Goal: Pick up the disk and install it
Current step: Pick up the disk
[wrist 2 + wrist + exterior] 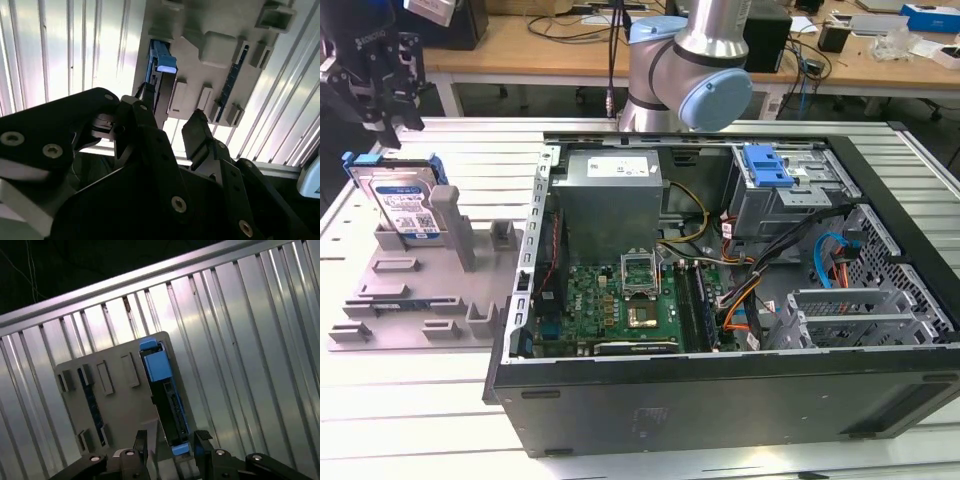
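Over to the exterior view. Spotting the disk [405, 205] standing on edge in the grey holder [415, 300], label facing out, blue frame along the rim. Catching the pincer [392, 125] right above that holder, hanging over the disk's upper edge and apart from it. Hard to judge the spread from here. Seeing the ribbed counter [420, 420] under the holder. Just beside the holder, toward the exterior view's right, the open computer case [720, 400], with a blue latch [767, 165] in a bay well apart from the holder. Noting the arm [690, 60] behind the case, farther again from the holder.

Switching to the second wrist view. Looking past the pincer [170, 117] onto the holder [215, 45]. Fingers [197, 130] plainly spread here, nothing pinched between them. Picking out the disk [159, 70] edge-on, a thin blue-capped slab upright in the holder. Also catching a darker blue strip [235, 70] slotted elsewhere in the same holder.

Now the first wrist view. Getting the cleanest line-up: pincer [172, 442] spread wide, fingers [141, 440] straddling the line of the disk [167, 390], with the blue end of the frame sitting between them. No squeeze visible. Seeing most of the outline of the holder [120, 410] against the ribbed counter [250, 340], disk along one edge of it.
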### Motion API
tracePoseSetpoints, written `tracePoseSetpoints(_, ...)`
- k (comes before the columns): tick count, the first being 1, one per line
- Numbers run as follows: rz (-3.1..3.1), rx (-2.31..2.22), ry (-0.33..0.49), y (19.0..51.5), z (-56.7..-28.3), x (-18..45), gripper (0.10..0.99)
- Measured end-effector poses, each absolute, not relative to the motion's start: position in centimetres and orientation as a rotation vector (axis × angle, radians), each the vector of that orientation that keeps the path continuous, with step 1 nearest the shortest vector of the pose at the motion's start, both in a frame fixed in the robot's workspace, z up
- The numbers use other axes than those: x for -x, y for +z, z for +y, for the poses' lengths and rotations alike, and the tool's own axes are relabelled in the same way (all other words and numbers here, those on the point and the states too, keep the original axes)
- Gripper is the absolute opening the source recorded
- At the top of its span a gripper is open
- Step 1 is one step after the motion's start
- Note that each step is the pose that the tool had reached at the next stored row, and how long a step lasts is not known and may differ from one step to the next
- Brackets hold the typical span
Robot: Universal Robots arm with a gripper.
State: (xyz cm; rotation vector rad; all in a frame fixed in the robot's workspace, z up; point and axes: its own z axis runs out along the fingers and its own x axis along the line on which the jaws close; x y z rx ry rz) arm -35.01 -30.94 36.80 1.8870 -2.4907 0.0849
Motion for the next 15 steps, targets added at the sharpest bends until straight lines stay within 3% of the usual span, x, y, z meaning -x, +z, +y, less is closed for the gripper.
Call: tracePoseSetpoints(15, -2.302, -2.121, 0.087, 36.59, -30.55, 35.63, 0.498)
